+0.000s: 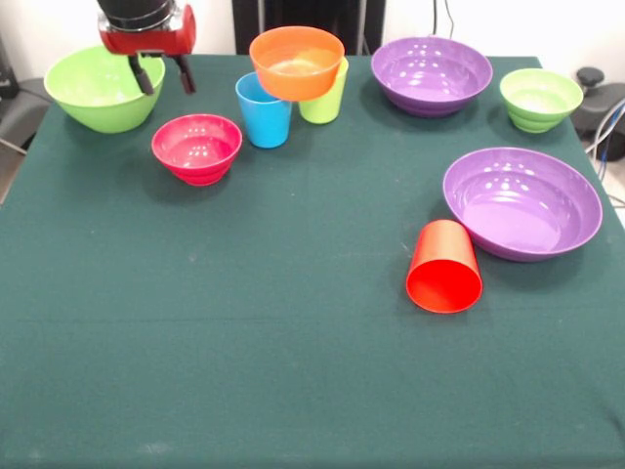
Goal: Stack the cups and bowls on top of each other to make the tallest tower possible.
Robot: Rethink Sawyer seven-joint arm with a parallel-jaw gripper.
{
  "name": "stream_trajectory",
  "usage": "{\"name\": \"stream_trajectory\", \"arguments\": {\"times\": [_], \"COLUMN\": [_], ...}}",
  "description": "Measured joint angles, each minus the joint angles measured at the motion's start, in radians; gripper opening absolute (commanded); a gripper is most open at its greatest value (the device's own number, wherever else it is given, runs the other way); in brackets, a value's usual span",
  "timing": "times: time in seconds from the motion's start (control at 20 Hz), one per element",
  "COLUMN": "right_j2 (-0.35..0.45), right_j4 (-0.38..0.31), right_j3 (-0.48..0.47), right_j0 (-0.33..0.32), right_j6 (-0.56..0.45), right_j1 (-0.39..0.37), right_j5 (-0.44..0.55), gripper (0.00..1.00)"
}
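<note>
My gripper [164, 78] is at the far left, open and empty. It hangs over the right rim of the large lime green bowl [98, 90] and behind the pink bowl [197, 147]. The orange bowl [298, 61] rests upright on top of the sky blue cup [264, 115] and the lime green cup [326, 101], which stand side by side. A purple bowl [432, 73] and the small green bowl [540, 98] stand at the far right. A larger purple bowl [522, 202] is at mid right. The red cup [444, 266] lies on its side next to it, mouth toward the camera. The orange cup and a green-and-orange nested stack are out of view.
Everything stands on a table with a dark green cloth [244, 352]. A black object [592, 78] and cables sit just off the table's right edge. A dark panel stands behind the table at the top middle.
</note>
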Motion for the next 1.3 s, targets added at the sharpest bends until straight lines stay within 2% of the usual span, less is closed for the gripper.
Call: {"name": "stream_trajectory", "arguments": {"times": [0.8, 1.3], "right_j2": [0.0, 0.0], "right_j4": [0.0, 0.0], "right_j3": [-0.006, -0.005], "right_j0": [0.0, -0.003], "right_j6": [0.0, 0.0], "right_j1": [0.017, -0.059], "right_j5": [0.0, 0.0], "gripper": [1.0, 1.0]}}
